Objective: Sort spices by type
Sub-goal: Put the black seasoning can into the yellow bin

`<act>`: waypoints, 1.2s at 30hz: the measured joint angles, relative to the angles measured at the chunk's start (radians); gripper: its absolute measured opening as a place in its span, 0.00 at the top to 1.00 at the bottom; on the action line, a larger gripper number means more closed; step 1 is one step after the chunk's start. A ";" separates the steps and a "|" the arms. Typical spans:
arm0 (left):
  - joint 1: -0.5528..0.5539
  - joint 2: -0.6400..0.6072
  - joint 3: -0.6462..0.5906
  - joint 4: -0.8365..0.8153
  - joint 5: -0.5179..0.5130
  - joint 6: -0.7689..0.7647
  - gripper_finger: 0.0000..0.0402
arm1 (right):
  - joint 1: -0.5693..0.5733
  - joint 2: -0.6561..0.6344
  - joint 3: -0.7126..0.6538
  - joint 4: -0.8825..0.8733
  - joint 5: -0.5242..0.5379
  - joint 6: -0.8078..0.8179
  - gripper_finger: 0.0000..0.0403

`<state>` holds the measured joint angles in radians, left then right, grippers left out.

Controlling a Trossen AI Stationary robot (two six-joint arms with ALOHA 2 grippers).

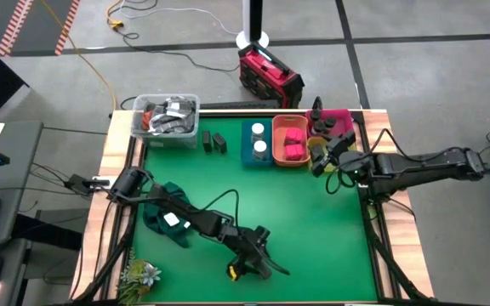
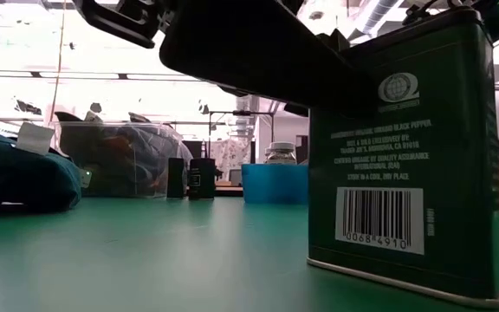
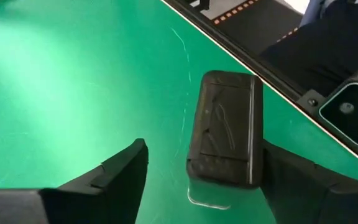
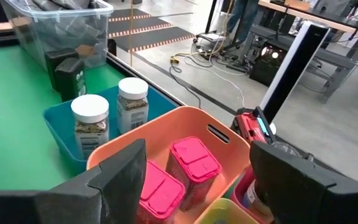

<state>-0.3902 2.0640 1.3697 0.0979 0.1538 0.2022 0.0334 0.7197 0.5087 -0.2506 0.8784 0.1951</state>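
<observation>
Left gripper (image 3: 197,180) has its jaws apart, straddling a dark tin (image 3: 224,127) on the green mat (image 3: 73,81) near the table's front edge; the tin stands between the fingers, close to one, not clamped. Right gripper (image 4: 197,186), jaws wide, hovers over the yellow bin, facing the orange bin (image 4: 185,121) holding pink boxes (image 4: 194,160), with white-capped jars (image 4: 91,121) in the blue bin (image 4: 58,124) just beyond.

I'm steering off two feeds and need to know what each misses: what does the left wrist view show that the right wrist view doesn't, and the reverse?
Only the left wrist view: the left gripper open around a dark tin standing on the green mat.

Only the right wrist view: the open right gripper above the yellow bin, the orange bin holding pink boxes, the blue bin with two white-capped jars, and the clear tub.

Both: green mat and floor beyond the table.
</observation>
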 joint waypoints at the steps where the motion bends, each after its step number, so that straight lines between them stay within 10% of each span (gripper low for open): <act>1: 0.003 0.000 0.000 -0.003 0.001 -0.002 0.34 | 0.002 0.000 0.000 0.004 -0.003 0.000 0.22; 14: 0.032 0.000 0.000 0.022 0.011 -0.020 0.70 | 0.026 -0.001 0.000 0.028 -0.017 -0.001 0.22; 21: 0.066 0.000 0.000 0.041 0.024 -0.023 0.67 | 0.026 -0.001 0.000 0.027 -0.029 -0.002 0.23; 36: 0.307 -0.005 0.000 -0.009 -0.156 -0.026 0.66 | 0.063 0.025 0.000 -0.105 -0.477 0.031 0.24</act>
<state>-0.0833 2.0594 1.3697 0.0887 -0.0021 0.1764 0.0968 0.7448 0.5087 -0.3557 0.4016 0.2265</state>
